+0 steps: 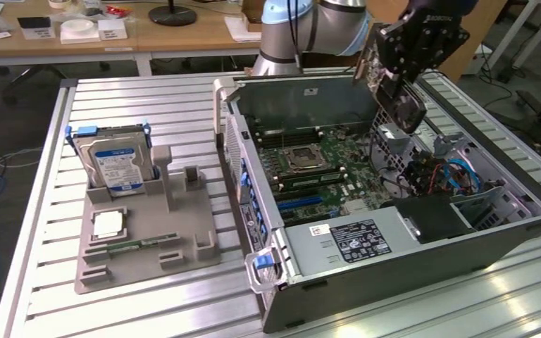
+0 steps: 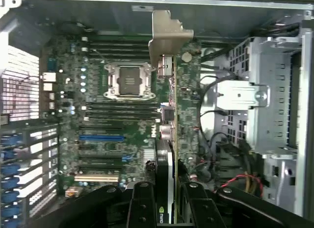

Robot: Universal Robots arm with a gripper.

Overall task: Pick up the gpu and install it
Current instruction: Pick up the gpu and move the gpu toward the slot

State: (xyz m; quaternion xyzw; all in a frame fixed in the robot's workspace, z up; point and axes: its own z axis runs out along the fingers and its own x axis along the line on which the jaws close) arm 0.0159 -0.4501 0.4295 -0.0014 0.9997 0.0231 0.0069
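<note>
Gripper: the black gripper [image 1: 393, 83] hangs from the arm [image 1: 294, 28] above the far side of the open computer case, pointing down into it.
Grip: its two fingers [image 2: 142, 208] are clamped on the gpu [image 2: 166, 164], one on each face of the card, near one end.
Gpu: held in the air and seen edge-on from the wrist, with its silver end bracket [image 2: 167, 34] at the end away from the fingers. A small logo shows on the black cooler close to the grip. In the exterior view the card hangs slanted over the case's far corner on the exterior view's right, above the rim and not seated in a slot.
Under the card: from the wrist, the card lies across the motherboard [image 2: 113, 149], between the processor socket [image 2: 128, 81] and the grey drive cage [image 2: 265, 105].
Motherboard: green, flat on the case floor, with black memory slots on two opposite sides of the socket and a blue expansion slot [image 2: 100, 138] among black ones.
Cables: red and yellow wires [image 2: 243, 181] run near the drive cage. Blue cables [image 1: 458, 172] loop on the exterior view's right of the board.
Case: a grey metal computer case [image 1: 393, 289] lying on its side with the panel off. A power supply [image 1: 365, 239] with a black label sits at its near end.
Holder: on the exterior view's left of the case, a grey holder [image 1: 186, 225] carries a silver hard drive with a blue label [image 1: 110, 165] standing upright. A square processor chip [image 1: 108, 225] and a narrow green memory stick [image 1: 144, 244] lie flat on it.
Table: a slatted metal table [image 1: 158, 105] bears everything, with wooden desks [image 1: 177, 39] behind.
</note>
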